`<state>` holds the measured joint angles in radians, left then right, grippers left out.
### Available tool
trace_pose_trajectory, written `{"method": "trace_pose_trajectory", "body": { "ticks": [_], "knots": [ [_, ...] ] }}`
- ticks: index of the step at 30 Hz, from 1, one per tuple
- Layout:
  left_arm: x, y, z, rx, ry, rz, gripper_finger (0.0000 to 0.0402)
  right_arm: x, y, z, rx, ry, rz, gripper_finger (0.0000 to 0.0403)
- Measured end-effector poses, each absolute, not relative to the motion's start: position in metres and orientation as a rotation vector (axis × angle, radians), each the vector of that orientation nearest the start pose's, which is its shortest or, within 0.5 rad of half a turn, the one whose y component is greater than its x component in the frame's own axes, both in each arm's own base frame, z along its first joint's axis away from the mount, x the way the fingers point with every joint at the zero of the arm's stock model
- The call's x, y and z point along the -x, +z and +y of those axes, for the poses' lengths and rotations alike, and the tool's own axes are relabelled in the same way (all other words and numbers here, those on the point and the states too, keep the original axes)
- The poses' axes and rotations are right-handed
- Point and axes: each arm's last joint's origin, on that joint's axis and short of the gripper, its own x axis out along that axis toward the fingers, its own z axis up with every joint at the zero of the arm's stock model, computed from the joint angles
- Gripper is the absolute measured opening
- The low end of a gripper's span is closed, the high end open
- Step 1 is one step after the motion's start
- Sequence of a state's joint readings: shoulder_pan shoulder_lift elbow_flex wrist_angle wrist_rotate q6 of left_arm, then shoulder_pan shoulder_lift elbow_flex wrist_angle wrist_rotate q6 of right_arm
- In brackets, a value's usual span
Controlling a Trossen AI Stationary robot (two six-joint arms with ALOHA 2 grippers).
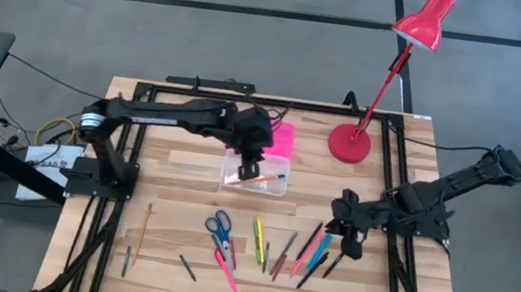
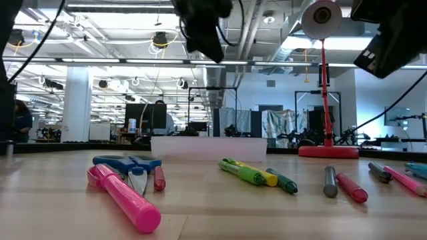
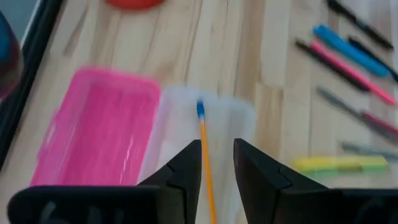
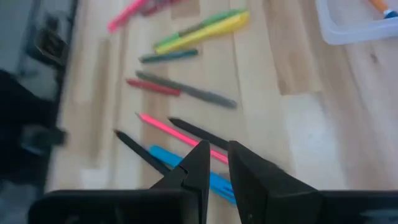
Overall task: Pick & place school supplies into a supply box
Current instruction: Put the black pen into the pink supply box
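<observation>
supply box [image 1: 254,179] holds one orange pencil [image 3: 207,163] under the slightly parted, empty left gripper [image 3: 217,163].

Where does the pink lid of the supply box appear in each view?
High view: pink lid behind the clear base, centre.
Low view: not visible; only the base's wall.
Left wrist view: lid at picture left.
Right wrist view: not in it.
Shared landmark: yellow highlighter.

Orange pencil [image 3: 205,155] lower end visible between pincers; supply box [image 2: 208,147] contents unseen, low view.
</observation>
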<state>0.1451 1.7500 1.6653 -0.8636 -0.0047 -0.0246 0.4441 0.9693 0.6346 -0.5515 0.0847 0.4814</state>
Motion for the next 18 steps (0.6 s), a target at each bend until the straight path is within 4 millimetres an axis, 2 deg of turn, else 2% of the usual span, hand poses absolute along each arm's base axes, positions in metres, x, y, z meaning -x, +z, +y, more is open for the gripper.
{"method": "trace_pose_trajectory", "body": {
  "ticks": [6, 13, 18],
  "knots": [
    [-0.349, 0.341, 0.022, 0.103, 0.209, 0.97, 0.0086, -0.179, 0.205, 0.074, 0.009, 0.166, 0.996, 0.0051],
    [-0.337, 0.337, -0.028, 0.057, 0.316, 1.042, 0.0086, -0.197, 0.178, 0.066, 0.169, 0.203, 1.124, 0.0051],
    [-0.325, 0.335, -0.057, 0.037, 0.429, 1.049, 0.0086, -0.204, 0.165, 0.07, 0.262, 0.334, 1.163, 0.0051]
  ]
}}
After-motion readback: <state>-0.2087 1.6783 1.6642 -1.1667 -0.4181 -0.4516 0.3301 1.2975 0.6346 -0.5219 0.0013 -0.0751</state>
